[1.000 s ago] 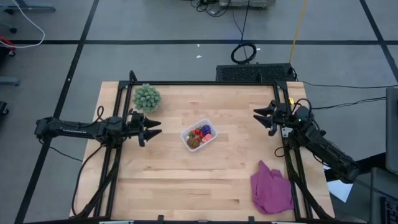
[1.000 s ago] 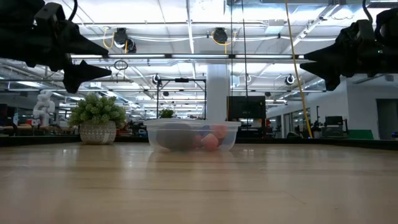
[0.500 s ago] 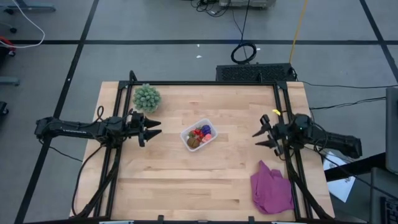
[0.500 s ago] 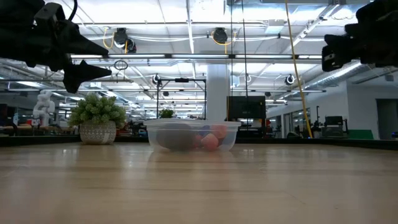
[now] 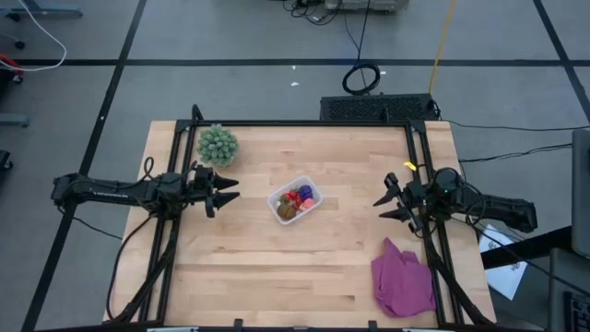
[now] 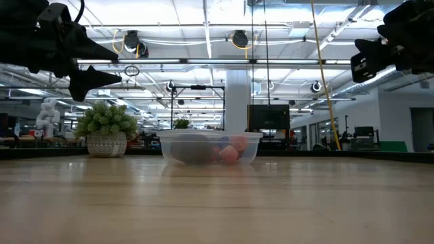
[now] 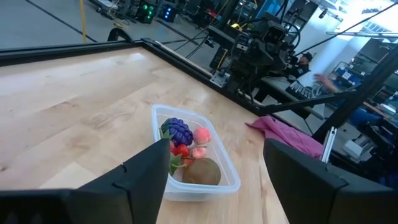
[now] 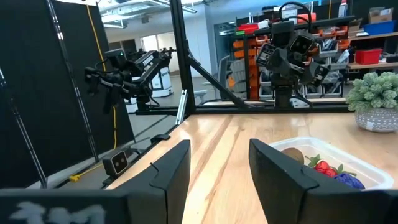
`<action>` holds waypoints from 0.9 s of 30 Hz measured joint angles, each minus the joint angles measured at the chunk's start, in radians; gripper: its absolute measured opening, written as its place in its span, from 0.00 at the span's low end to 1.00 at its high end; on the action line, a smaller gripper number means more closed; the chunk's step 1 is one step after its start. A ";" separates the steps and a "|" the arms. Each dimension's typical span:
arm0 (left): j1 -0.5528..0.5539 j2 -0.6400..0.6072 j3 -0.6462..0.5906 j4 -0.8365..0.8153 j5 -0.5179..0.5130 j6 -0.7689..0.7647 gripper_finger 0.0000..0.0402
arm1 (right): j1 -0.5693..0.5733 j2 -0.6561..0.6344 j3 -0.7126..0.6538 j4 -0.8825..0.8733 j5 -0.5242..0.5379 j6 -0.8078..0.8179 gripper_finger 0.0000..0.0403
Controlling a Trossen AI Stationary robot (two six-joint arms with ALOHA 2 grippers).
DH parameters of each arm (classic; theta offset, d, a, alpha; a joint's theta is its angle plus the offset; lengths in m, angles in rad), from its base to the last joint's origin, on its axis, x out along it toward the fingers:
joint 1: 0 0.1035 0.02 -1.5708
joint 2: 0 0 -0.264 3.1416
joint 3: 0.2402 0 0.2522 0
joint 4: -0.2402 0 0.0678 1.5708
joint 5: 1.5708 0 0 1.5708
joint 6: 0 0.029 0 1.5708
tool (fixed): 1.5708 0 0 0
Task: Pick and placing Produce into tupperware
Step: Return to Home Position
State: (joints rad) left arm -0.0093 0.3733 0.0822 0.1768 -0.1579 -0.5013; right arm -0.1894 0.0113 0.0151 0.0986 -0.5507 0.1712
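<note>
The clear tupperware tub stands on its base near the table's middle. All the produce lies inside it: a brown round fruit, a purple cluster and small red and pink pieces. My left gripper hovers open above the table, left of the tub, with its fingers pointing at it. My right gripper hovers open to the tub's right, also pointing toward it. In the low view, both the left gripper and the right gripper are high above the tabletop.
A green spiky plant in a pot stands at the far left corner. A purple cloth lies crumpled near the right near corner, just below my right gripper. Black frame rails run along the left, far and right edges.
My right arm has swung toward the table's near edge. Its gripper has moved from beside the far right rail to a spot level with the tub and has stayed open. In the last half second it has hardly shifted. The left arm and the tub have kept still.
</note>
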 joint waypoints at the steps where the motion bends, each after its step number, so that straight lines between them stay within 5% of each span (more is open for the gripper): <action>1: 0.000 0.000 0.000 0.000 0.000 0.000 0.65 | 0.000 0.000 0.000 0.000 0.000 0.000 0.39; 27: 0.000 0.000 0.000 0.000 0.000 -0.001 0.65 | 0.000 0.001 0.000 0.000 0.000 0.000 0.39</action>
State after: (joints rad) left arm -0.0091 0.3729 0.0822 0.1768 -0.1581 -0.5022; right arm -0.1898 0.0120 0.0147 0.0986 -0.5507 0.1715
